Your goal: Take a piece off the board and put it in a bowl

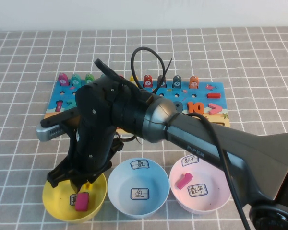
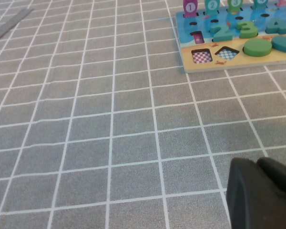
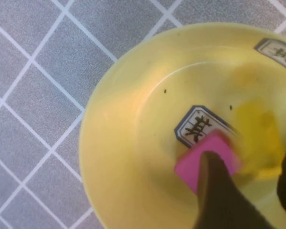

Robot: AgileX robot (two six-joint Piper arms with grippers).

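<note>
right gripper [image 1: 81, 184] over the bowl [image 1: 55, 203] — fingers open, the piece [image 3: 260, 138] released; left gripper [image 2: 262, 191] parked, fingers unclear.

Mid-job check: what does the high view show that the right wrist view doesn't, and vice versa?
High view only: the long blue wooden puzzle board, light blue plastic bowl, pink plastic bowl and the right arm. Seen better in the right wrist view: a blurred small yellow piece beside the pink block, shape unclear. Both: the round yellow plastic bowl, the pink block inside it, the right claw over it. The left claw, low over the cloth, appears in neither.
</note>
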